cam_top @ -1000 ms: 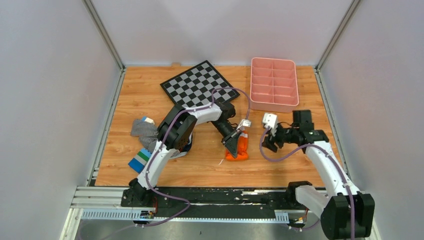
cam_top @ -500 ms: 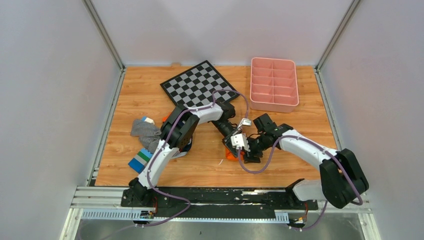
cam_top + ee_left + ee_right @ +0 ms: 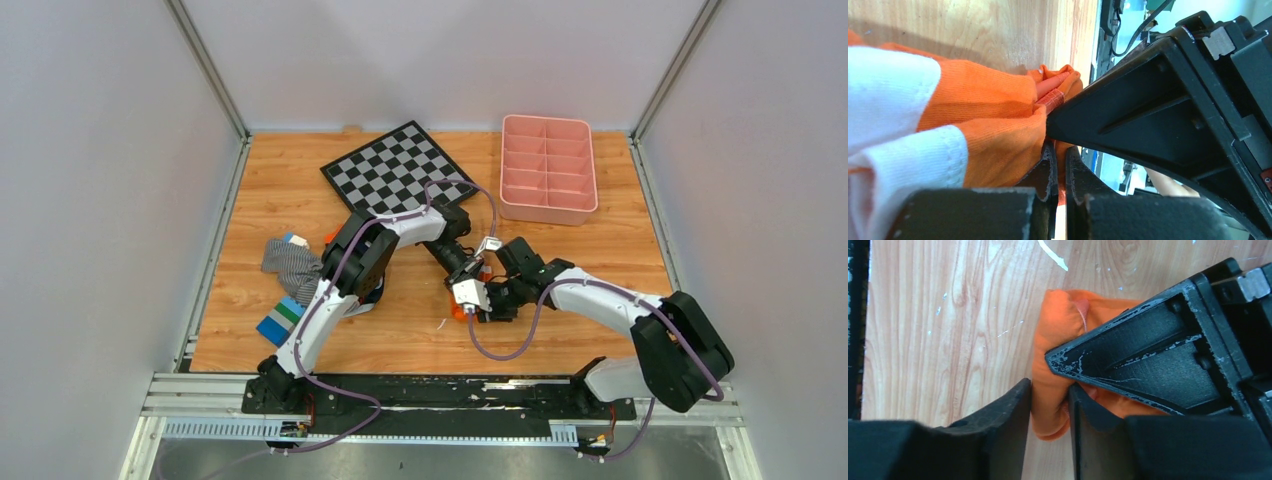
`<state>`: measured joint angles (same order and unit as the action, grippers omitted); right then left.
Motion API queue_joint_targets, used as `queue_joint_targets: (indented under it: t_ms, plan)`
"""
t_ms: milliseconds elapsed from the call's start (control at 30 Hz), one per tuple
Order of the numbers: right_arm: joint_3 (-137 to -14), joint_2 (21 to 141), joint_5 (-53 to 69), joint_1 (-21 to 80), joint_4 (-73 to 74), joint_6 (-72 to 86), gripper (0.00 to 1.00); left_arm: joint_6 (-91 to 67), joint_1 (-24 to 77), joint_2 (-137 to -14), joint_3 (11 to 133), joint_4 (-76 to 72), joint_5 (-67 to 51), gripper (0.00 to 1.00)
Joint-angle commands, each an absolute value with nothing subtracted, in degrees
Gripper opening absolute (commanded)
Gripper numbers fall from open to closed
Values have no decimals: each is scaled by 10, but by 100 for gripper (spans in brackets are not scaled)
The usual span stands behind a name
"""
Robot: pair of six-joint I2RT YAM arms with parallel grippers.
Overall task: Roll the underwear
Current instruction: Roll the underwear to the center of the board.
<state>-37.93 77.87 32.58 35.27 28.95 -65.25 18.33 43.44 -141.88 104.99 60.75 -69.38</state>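
Other items on my wooden table point(image 3: 290, 180)
Checkerboard point(image 3: 398, 168) far centre; pink compartment tray point(image 3: 546, 121) to its right, apart; grey striped garment point(image 3: 288, 262) at left; nearer me, a blue-and-green piece point(image 3: 279, 320), possibly folded cloth.

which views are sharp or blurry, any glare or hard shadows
top external: even soft light, sharp, faint shadows; left wrist: the underwear sharp, its white trim nearly blown out, left fingers blurred; right wrist: table grain crisp, right fingers dark and soft

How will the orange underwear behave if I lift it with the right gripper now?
Likely floppy: the underwear bunches in soft folds between the fingers of the right gripper. Thin knit, so probably light; the loose roll may unfurl if the left gripper releases.
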Motion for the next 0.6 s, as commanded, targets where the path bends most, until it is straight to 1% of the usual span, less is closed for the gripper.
queue_joint_targets:
  t_ms: [0,100,133,167,200,300,367,467,567]
  plan:
    - [-360,791,297,362,248,-652,29,213,439,-1462,1042,551,-570,5]
    - [-364,797,301,362,251,-654,11,210,439,-1450,1038,551,-555,27]
    - [-368,801,309,362,270,-665,8,209,439,-1439,1034,550,-544,32]
    - [-376,803,319,362,287,-673,3,209,435,-1424,1028,546,-537,36]
    - [-382,806,331,361,306,-681,1,204,428,-1400,1020,541,-533,38]
    - [-411,825,359,361,367,-689,0,168,386,-1348,1005,522,-553,46]
    - [-442,864,370,361,415,-689,0,143,350,-1313,997,508,-558,49]
    - [-495,952,403,345,468,-663,0,129,303,-1260,978,495,-537,51]
    - [-546,1012,438,322,504,-642,0,114,263,-1214,958,487,-516,51]
